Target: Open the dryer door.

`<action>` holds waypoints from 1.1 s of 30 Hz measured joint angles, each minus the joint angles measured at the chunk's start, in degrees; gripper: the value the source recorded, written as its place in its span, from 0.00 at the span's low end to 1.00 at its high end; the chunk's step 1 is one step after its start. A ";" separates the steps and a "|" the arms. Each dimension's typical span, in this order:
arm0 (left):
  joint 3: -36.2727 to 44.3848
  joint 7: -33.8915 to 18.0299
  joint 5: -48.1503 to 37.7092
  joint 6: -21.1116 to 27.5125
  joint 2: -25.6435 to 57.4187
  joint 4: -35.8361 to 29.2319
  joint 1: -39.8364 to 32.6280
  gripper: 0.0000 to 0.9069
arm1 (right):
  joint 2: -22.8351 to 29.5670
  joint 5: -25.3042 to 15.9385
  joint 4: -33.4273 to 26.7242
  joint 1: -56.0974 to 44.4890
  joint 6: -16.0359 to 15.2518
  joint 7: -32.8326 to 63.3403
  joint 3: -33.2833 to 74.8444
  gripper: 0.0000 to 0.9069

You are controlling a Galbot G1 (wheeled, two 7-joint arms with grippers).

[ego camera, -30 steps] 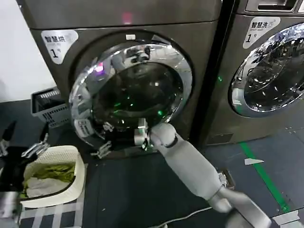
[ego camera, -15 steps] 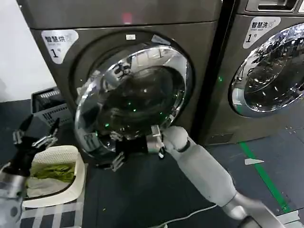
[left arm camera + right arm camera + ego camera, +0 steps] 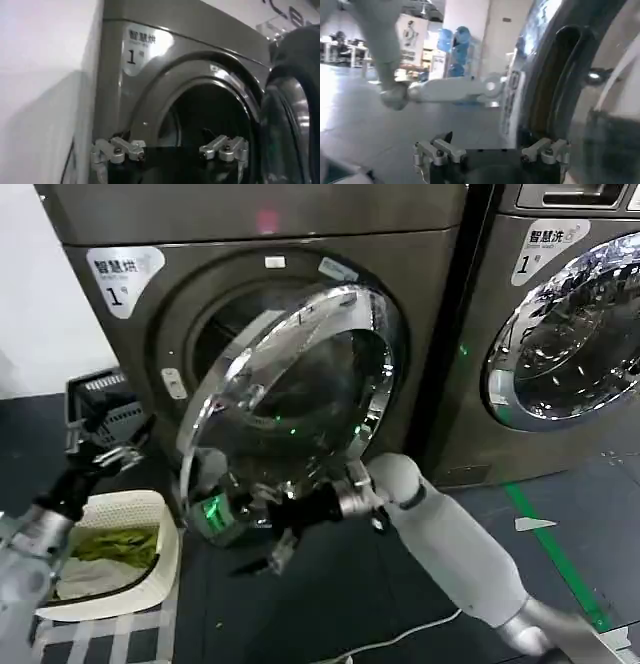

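Dryer door ajar, right gripper below – basket left

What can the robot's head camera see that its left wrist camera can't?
Head view alone: the laundry basket with green clothes, the second machine at the side, and the right gripper at the lower edge of the dryer door. Left wrist view alone: a close look past the open left gripper into the dark drum opening. Both: the dryer's "1" sticker and the door swung partly open.
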 joint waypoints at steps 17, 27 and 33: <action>18.19 1.23 -0.40 2.00 4.48 1.60 -9.19 1.00 | -4.52 1.63 -1.18 -5.15 0.26 -3.67 8.10 1.00; 26.48 2.82 -0.29 2.06 3.00 3.92 -13.60 1.00 | -7.92 -2.86 2.27 -13.57 0.89 -4.76 20.10 1.00; 29.11 3.37 -0.34 1.87 2.54 2.98 -14.20 1.00 | -8.42 -2.87 3.93 -19.24 0.88 -4.09 32.62 1.00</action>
